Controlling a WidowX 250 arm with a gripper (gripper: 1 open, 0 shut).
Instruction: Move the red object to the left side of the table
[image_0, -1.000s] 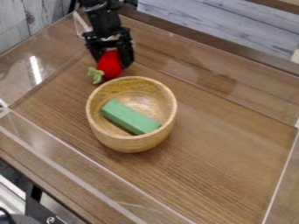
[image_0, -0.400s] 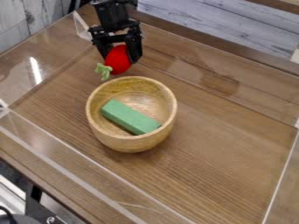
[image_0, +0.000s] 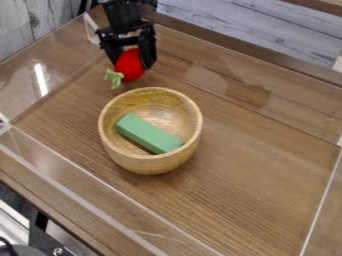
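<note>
Wooden bowl (image_0: 151, 130) near red object (image_0: 128, 64); green block (image_0: 147, 134) inside.

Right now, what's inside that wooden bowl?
A green block lies inside the wooden bowl, slanted across its bottom. Nothing else shows there; the patch of bowl floor beneath the block is covered.

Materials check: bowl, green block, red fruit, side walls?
Bowl: wood, matte, by its visible grain. Green block: flat uniform colour, dull finish; painted wood or plastic, can't tell. Red fruit: matte and soft-looking, probably fabric. Walls: clear, glossy sheet with reflections, likely acrylic.
</note>
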